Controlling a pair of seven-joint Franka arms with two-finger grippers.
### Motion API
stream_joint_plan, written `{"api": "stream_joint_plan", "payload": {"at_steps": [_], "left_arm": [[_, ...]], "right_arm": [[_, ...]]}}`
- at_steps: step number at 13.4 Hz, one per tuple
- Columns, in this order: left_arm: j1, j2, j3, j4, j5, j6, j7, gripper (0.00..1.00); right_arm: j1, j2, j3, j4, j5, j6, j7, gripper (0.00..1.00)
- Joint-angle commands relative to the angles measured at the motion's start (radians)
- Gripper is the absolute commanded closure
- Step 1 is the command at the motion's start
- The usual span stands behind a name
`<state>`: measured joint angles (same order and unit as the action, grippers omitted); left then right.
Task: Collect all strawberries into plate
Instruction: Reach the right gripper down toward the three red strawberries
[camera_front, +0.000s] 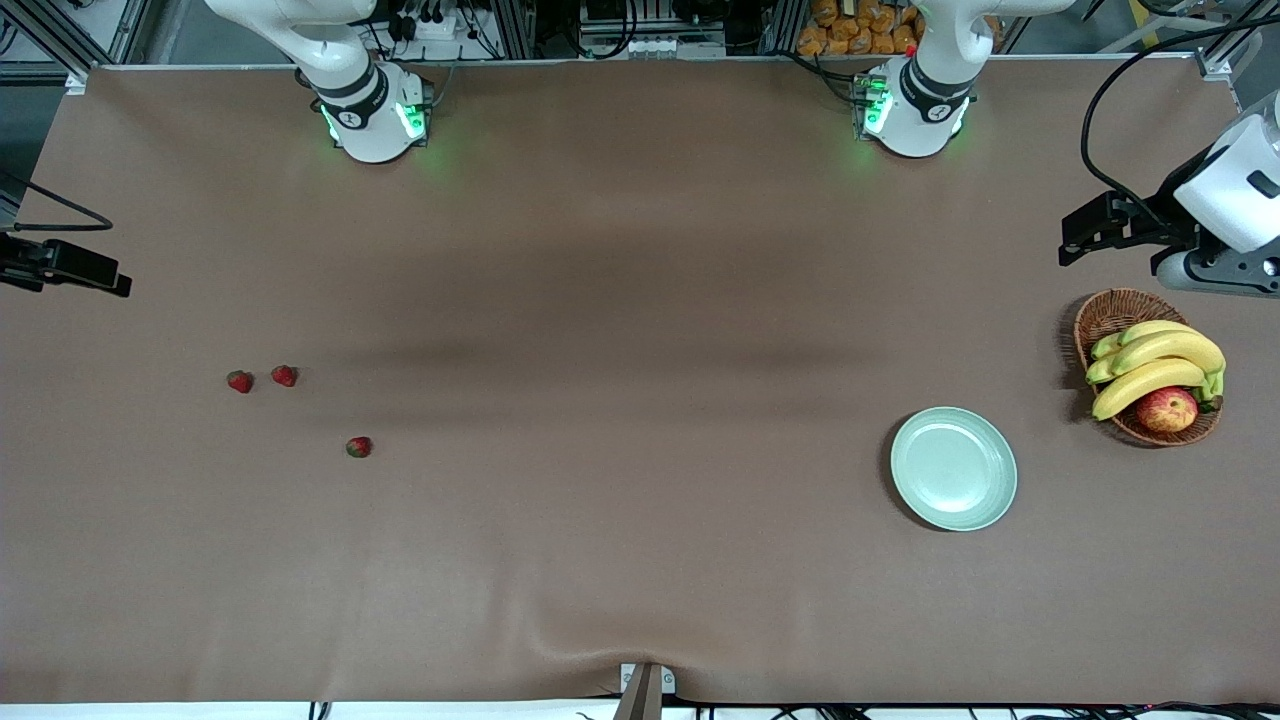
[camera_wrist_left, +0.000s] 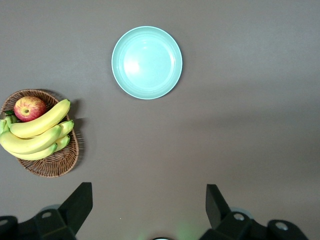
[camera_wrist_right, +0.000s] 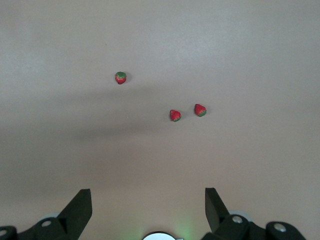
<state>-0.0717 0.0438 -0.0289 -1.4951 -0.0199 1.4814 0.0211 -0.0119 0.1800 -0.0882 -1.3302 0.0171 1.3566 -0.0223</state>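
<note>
Three strawberries lie on the brown table toward the right arm's end: two side by side and one nearer the front camera. They also show in the right wrist view. The pale mint-green plate lies empty toward the left arm's end and shows in the left wrist view. My left gripper is open and empty, high over the table. My right gripper is open and empty, high over bare cloth. Both grippers show in the front view.
A wicker basket with bananas and an apple stands beside the plate, toward the left arm's end; it shows in the left wrist view. My black grippers hang at the two table ends.
</note>
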Motion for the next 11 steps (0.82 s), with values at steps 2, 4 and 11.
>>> {"api": "stream_joint_plan", "payload": {"at_steps": [2, 4, 11], "left_arm": [[0.007, 0.008, -0.006, 0.013, 0.014, 0.002, 0.013, 0.00], [0.009, 0.005, -0.003, 0.018, 0.006, 0.003, 0.011, 0.00], [0.010, -0.002, 0.000, -0.002, -0.020, -0.010, -0.032, 0.00]], "right_arm": [[-0.005, 0.004, 0.004, 0.009, 0.001, -0.004, 0.001, 0.00], [-0.005, 0.006, 0.002, 0.009, -0.005, -0.002, -0.001, 0.00], [-0.017, 0.093, 0.002, 0.003, -0.009, 0.081, -0.008, 0.00]]}}
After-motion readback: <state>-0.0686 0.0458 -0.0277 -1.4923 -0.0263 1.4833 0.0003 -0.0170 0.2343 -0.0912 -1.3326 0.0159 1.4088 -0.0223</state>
